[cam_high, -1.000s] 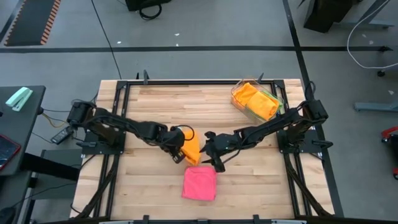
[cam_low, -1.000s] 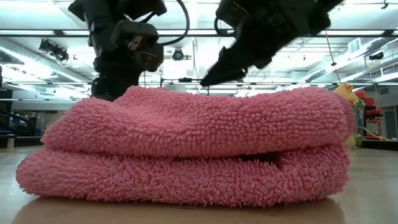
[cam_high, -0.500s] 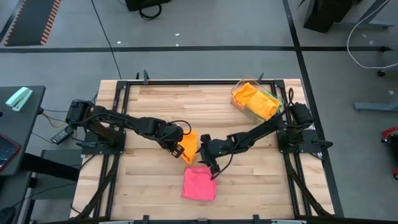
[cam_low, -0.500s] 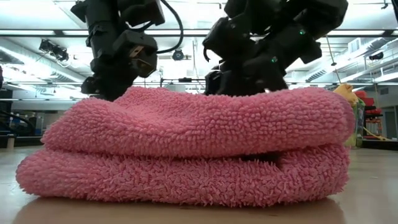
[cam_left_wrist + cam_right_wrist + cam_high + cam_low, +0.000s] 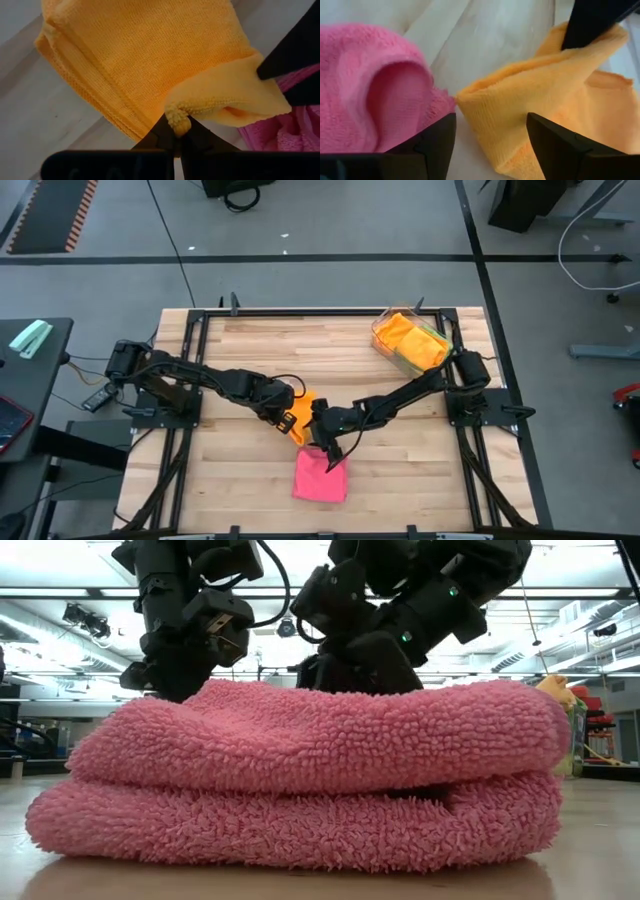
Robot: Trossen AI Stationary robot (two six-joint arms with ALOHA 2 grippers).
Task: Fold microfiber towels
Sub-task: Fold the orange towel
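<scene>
My left gripper (image 5: 177, 131) is pinching the orange towel (image 5: 303, 412) at centre frame while my right gripper (image 5: 490, 137), jaws apart, is risking snagging the pink towel (image 5: 321, 477) below.

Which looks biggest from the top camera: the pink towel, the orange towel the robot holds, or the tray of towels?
1. Tray of towels
2. Pink towel, nearly alike, so unsure
3. Orange towel, partly hidden by the arms

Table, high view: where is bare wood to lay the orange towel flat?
Free: the table left of the tray, and the wood either side of the pink towel. Crowded: the middle, where the left gripper pinches the orange towel beside the open right gripper.
</scene>
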